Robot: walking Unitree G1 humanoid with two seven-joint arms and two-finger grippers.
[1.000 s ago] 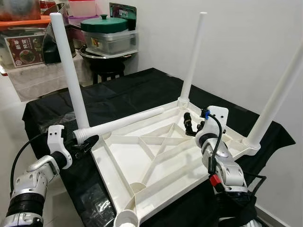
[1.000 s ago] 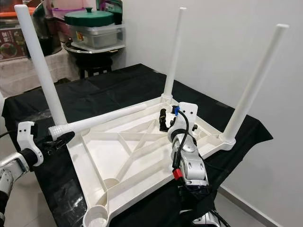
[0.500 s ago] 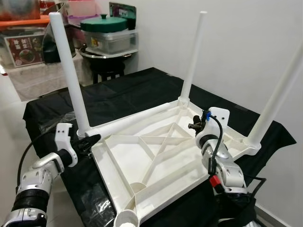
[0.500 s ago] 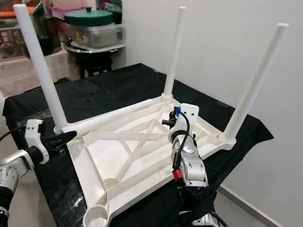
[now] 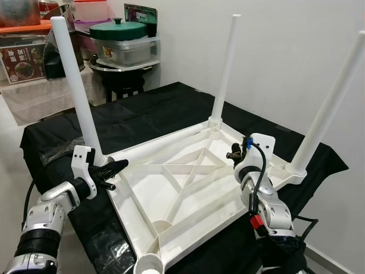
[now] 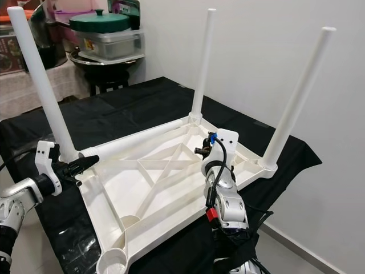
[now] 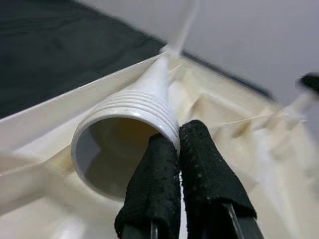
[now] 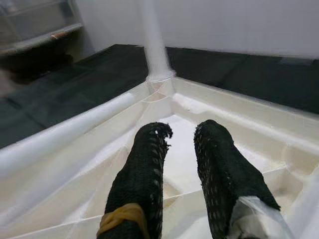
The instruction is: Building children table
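The white children's table lies upside down on the desk, which is draped in a black cloth, its ribbed underside facing up. Three white legs already stand upright in its corner sockets: one at the near-left corner, one at the far corner, one at the right corner. The nearest corner socket, at the desk's front edge, is an open ring with nothing in it.

The fourth leg lies flat along the table's far-left rim, reaching from the far corner toward the left one. Its threaded open end points at the left gripper, and in the left wrist view the two black fingers are pressed tight together with the rim of that threaded mouth pinched between them. So the left gripper holds the leg by its end, right at the table's left corner, just beside the standing leg there.

Over on the right side, the right gripper hovers above the inside of the upturned top, near the far corner. Its fingers stand a narrow gap apart, holding nothing, pointing toward the lying leg and the far upright one.

Behind the desk, a green-lidded container sits on a stand against the wall.
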